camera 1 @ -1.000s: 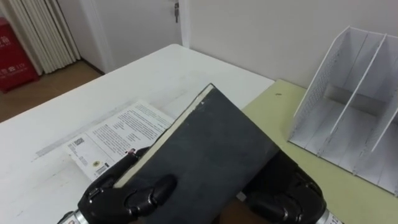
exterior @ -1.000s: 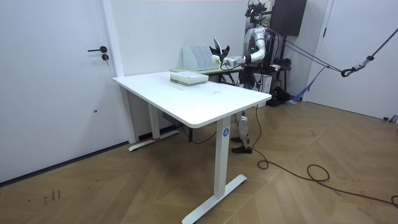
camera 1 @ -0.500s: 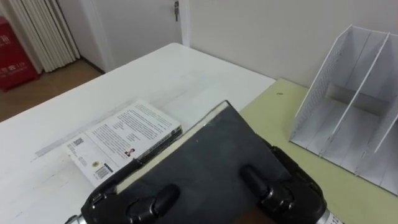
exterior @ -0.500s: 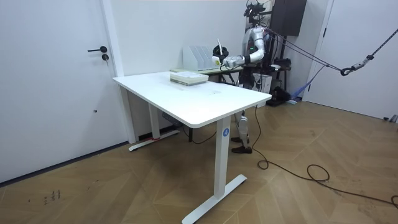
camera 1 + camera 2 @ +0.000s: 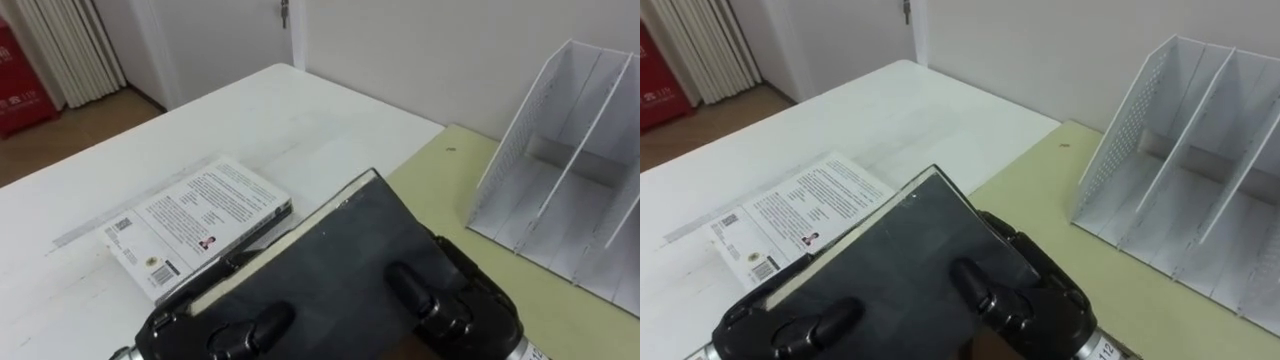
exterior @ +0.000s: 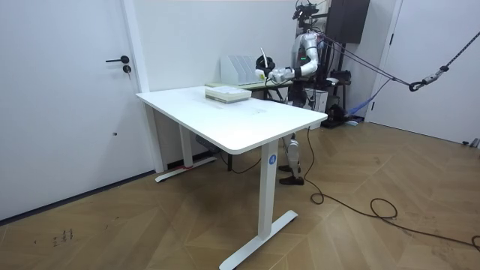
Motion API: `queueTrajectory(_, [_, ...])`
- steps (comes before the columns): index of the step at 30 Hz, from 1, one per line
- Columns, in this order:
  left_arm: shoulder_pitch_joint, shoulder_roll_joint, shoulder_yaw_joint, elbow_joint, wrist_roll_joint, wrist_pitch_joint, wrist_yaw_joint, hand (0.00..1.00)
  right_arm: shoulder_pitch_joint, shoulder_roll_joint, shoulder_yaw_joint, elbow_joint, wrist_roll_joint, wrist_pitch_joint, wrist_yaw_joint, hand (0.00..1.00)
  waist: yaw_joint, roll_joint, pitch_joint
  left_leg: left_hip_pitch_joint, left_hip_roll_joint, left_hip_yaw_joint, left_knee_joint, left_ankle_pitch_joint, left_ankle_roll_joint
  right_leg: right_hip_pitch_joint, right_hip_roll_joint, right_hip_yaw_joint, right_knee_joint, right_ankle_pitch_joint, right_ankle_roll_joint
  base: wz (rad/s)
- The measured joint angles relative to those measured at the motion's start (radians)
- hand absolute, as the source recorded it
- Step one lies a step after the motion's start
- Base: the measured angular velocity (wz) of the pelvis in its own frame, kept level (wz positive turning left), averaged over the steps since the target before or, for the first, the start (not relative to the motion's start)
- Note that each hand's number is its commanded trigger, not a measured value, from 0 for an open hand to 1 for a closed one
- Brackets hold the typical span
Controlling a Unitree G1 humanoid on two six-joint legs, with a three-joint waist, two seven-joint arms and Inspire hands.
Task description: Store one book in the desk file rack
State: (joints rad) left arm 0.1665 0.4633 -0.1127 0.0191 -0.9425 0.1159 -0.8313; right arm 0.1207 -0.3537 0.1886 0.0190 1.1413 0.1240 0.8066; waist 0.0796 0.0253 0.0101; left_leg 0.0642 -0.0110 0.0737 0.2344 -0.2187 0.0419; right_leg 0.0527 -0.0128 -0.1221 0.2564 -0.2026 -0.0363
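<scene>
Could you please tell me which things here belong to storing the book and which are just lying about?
Belong to the job:
- dark book, held in the left hand and right hand
- file rack, standing on the green desk

Just lying about:
- white book, flat on the white table
- curtain

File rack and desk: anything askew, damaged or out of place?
Nothing stands out. The file rack stands upright, its visible slots empty; the dark book is held in the left hand and right hand; a second book lies flat on the white table.
</scene>
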Motion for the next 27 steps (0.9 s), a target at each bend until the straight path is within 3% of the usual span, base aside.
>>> queueTrajectory(6, [0.001,0.0,0.001,0.025,0.017,-0.005,0.051,0.0,0.001,-0.004,0.003,0.0,-0.011,-0.003,-0.046,1.0,0.003,0.01,-0.0009,0.003,0.0,0.0,-0.004,0.0,0.0,0.002,0.0,0.0,0.002,0.001,0.0,0.0])
queueTrajectory(9, [0.002,-0.001,0.004,0.045,0.092,-0.007,0.102,0.0,0.005,-0.045,-0.005,0.0,-0.087,-0.002,-0.079,1.0,-0.001,0.011,-0.0021,0.007,0.0,0.007,-0.012,0.0,0.0,0.004,0.0,-0.001,0.002,0.001,0.0,0.0])
queueTrajectory(11, [0.002,-0.004,0.004,0.07,0.135,-0.009,0.11,0.0,0.005,-0.047,-0.015,0.0,-0.13,-0.002,-0.098,1.0,0.001,0.011,-0.0019,0.018,0.001,0.009,-0.014,0.0,0.0,0.008,0.002,0.007,0.002,0.001,0.0,-0.09])
queueTrajectory(15, [0.009,-0.007,0.007,0.103,0.232,-0.011,0.14,0.0,-0.002,-0.044,-0.042,-0.007,-0.207,-0.003,-0.157,1.0,-0.024,0.009,-0.0017,0.018,-0.001,0.009,-0.013,0.0,0.0,0.013,0.002,0.008,-0.003,0.001,0.001,-0.01])
queueTrajectory(17, [0.042,-0.014,0.009,0.104,0.239,-0.016,0.166,0.0,-0.002,-0.038,-0.082,-0.04,-0.27,-0.004,-0.218,1.0,-0.044,0.01,-0.0024,0.02,-0.001,0.01,-0.013,0.0,0.0,0.013,0.001,0.008,-0.006,0.001,0.001,0.0])
queueTrajectory(22, [0.113,-0.043,0.007,0.104,0.261,-0.044,0.196,0.0,-0.004,-0.029,-0.133,-0.134,-0.444,-0.051,-0.352,1.0,-0.075,0.005,0.001,0.033,-0.001,0.013,-0.016,0.0,0.0,0.012,0.004,0.016,-0.013,0.001,0.001,-0.04])
queueTrajectory(25, [0.111,-0.066,-0.027,0.161,0.318,-0.083,0.212,0.0,-0.008,-0.02,-0.142,-0.205,-0.624,-0.082,-0.455,1.0,-0.082,0.002,0.0026,0.034,0.001,0.026,-0.024,0.001,0.0,0.0,0.005,0.027,-0.009,0.0,0.002,-0.12])
queueTrajectory(27, [0.115,-0.077,-0.056,0.197,0.35,-0.093,0.233,0.0,-0.013,0.005,-0.142,-0.226,-0.699,-0.1,-0.514,1.0,-0.092,-0.001,0.0035,0.035,0.002,0.035,-0.028,0.001,0.0,-0.001,0.008,0.036,-0.01,0.001,0.002,-0.15])
